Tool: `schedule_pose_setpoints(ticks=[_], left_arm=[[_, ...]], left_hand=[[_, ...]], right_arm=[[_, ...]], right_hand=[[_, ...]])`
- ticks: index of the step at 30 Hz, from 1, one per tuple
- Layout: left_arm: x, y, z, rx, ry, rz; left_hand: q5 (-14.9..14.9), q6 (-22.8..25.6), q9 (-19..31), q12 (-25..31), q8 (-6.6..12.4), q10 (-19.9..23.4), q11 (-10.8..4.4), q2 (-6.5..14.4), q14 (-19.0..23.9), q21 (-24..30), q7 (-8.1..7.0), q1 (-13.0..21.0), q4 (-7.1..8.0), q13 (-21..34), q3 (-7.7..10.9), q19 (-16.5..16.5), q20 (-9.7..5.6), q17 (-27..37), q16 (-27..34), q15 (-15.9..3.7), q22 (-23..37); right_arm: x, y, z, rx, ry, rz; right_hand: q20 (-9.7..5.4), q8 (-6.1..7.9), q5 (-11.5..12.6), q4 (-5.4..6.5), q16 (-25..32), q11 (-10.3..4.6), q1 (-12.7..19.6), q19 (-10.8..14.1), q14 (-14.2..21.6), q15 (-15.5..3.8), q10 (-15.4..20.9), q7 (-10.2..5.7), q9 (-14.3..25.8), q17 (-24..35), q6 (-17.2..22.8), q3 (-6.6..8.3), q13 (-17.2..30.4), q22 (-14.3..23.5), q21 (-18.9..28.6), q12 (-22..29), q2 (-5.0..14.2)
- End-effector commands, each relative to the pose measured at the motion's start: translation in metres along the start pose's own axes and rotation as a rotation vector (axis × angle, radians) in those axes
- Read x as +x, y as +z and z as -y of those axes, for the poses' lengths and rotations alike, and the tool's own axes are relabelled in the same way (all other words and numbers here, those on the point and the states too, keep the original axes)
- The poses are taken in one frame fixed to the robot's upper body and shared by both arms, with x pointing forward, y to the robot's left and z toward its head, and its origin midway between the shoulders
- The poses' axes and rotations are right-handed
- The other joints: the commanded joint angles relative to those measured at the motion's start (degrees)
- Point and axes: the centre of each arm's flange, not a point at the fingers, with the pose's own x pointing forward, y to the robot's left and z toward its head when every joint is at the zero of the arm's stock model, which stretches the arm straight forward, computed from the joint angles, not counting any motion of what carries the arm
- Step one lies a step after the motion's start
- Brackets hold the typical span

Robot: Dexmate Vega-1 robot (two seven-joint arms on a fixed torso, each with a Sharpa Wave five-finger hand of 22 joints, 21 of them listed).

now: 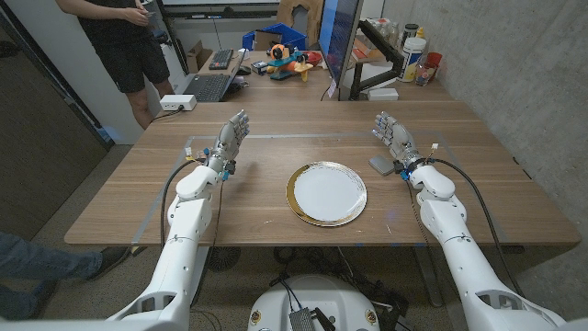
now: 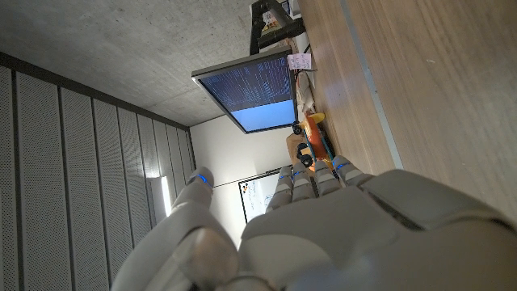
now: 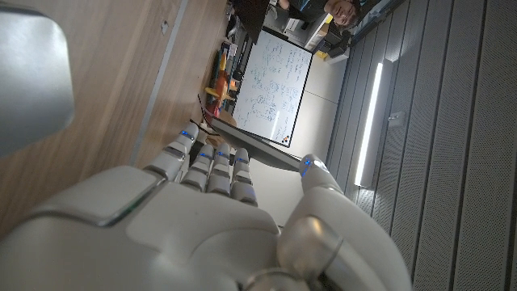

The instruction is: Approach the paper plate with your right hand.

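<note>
Right hand: the right hand (image 1: 393,136) is seen above the wooden table (image 1: 478,198) on the robot's right side, fingers extended and slightly apart, nothing grasped; it is released. From the right wrist view the palm side of the right hand (image 3: 202,218) is shown with the fingers reaching out along the table surface.
Beside the right hand: a small grey flat object (image 1: 382,165) is found on the table just beside the hand, on its plate side; in the right wrist view a grey rounded shape (image 3: 32,77) is seen at the picture's edge, and it cannot be told with certainty that this is the same object.
Paper plate: the paper plate (image 1: 327,193), white with a gold rim, is laid flat near the middle of the table, towards the robot's edge, between the two arms. It is apart from the right hand and is touched by neither hand.
Left hand: the left hand (image 1: 231,138) is held above the table on the robot's left side, fingers extended, nothing held; it is released too. Its palm side is shown in the left wrist view.
Beyond the table: a monitor (image 1: 341,37), a laptop (image 1: 204,87) and a person (image 1: 124,41) standing at the far left are seen behind the table.
</note>
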Motion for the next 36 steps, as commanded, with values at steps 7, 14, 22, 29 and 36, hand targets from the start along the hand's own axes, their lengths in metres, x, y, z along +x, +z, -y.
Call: schedule_pose_setpoints(ticks=[7, 14, 22, 29, 36], left_arm=[[-0.004, 0.007, -0.003, 0.01, 0.004, 0.008], [-0.005, 0.009, -0.002, 0.007, 0.005, 0.021], [-0.004, 0.009, -0.001, 0.01, 0.001, 0.02], [-0.004, 0.009, 0.0, 0.006, 0.002, 0.024], [-0.004, 0.008, 0.001, 0.007, 0.002, 0.024]], left_hand=[[-0.07, 0.43, 0.25, 0.39, 0.19, -0.02, -0.07, 0.3, -0.35, -0.34, 0.08, 0.17, -0.26, -0.01, 0.15, -0.51, 0.09, 0.12, 0.22, 0.03, 0.26], [-0.09, 0.47, 0.25, 0.44, 0.2, 0.07, -0.1, 0.34, -0.26, -0.44, 0.02, 0.18, -0.32, -0.08, 0.14, -0.4, 0.09, 0.12, 0.26, 0.0, 0.26], [-0.13, 0.54, 0.25, 0.48, 0.2, 0.13, -0.33, 0.4, -0.22, -0.64, 0.0, 0.19, -0.42, -0.2, 0.11, -0.25, 0.05, 0.12, 0.27, -0.09, 0.27], [-0.16, 0.54, 0.25, 0.5, 0.18, 0.16, -0.18, 0.45, -0.25, -0.84, -0.02, 0.19, -0.49, -0.28, 0.09, -0.28, 0.03, 0.12, 0.25, -0.02, 0.27], [-0.19, 0.57, 0.26, 0.47, 0.18, 0.07, -0.17, 0.5, -0.26, -0.99, -0.01, 0.18, -0.54, -0.35, 0.06, -0.23, 0.06, 0.13, 0.25, -0.01, 0.28]], right_arm=[[-0.003, 0.008, -0.008, -0.029, 0.029, 0.038], [-0.005, 0.012, -0.009, -0.039, 0.039, 0.051], [-0.006, 0.014, -0.009, -0.043, 0.041, 0.06], [-0.008, 0.016, -0.01, -0.049, 0.048, 0.067], [-0.009, 0.021, -0.011, -0.063, 0.057, 0.08]], right_hand=[[0.02, 0.37, 0.43, 0.07, 0.29, -0.14, -0.55, 0.46, 0.5, -0.19, 0.43, 0.1, 0.29, -0.03, 0.25, -0.28, 0.14, 0.21, 0.45, 0.2, -0.13], [0.01, 0.35, 0.47, 0.07, 0.31, 0.03, -0.66, 0.5, 0.59, -0.12, 0.49, -0.02, 0.29, -0.13, 0.28, -0.37, 0.14, 0.21, 0.46, 0.2, -0.17], [0.07, 0.35, 0.5, 0.05, 0.3, 0.06, -0.72, 0.48, 0.63, -0.07, 0.56, 0.07, 0.28, -0.21, 0.32, -0.41, 0.14, 0.21, 0.45, 0.21, -0.18], [0.11, 0.36, 0.55, 0.04, 0.3, 0.04, -0.81, 0.51, 0.68, -0.08, 0.59, 0.19, 0.28, -0.31, 0.43, -0.46, 0.14, 0.21, 0.46, 0.19, -0.18], [0.1, 0.37, 0.59, 0.04, 0.32, -0.03, -0.89, 0.54, 0.75, -0.16, 0.63, 0.07, 0.28, -0.38, 0.52, -0.5, 0.14, 0.21, 0.47, 0.19, -0.17]])
